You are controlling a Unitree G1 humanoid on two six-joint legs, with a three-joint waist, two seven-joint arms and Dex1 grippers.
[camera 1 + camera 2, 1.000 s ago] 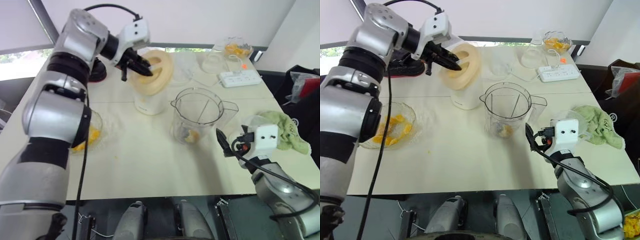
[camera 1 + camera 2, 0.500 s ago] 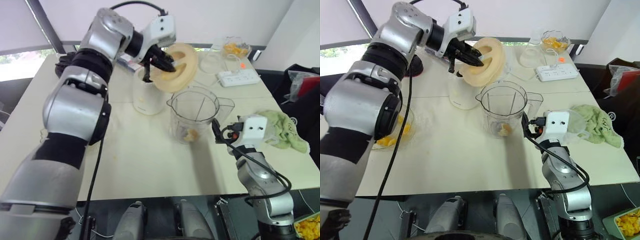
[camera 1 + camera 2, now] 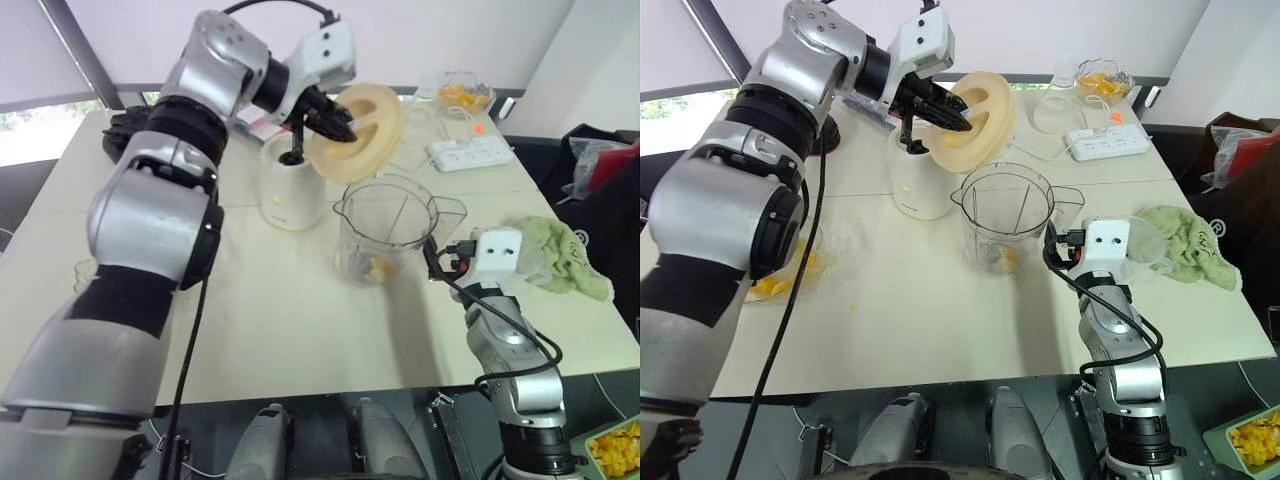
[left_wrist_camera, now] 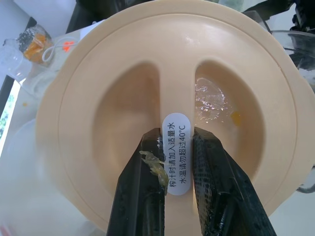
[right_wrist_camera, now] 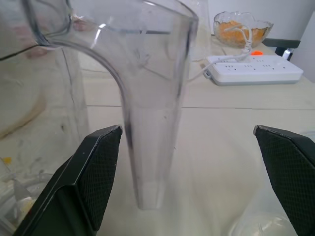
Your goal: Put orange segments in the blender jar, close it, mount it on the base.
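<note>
Left gripper (image 4: 175, 133) clamps the central ridge of the cream round plastic lid (image 4: 123, 73), held tilted in the air near the clear plastic blender jar (image 3: 390, 225). The jar stands mid-table with orange segments (image 3: 378, 268) inside. Right gripper (image 5: 186, 132) is spread astride the jar's handle (image 5: 152, 123) without gripping it, so a lid set down askew would likely shove the unbraced jar.

Clear jar (image 3: 390, 228) stands open, orange segments (image 3: 378, 268) inside; cream lid (image 3: 358, 132) raised, tilted, near white base (image 3: 292, 190).

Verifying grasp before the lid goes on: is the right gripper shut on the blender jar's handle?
No: the right gripper has its fingers wide apart, one on each side of the clear jar handle, not clamped on it.
</note>
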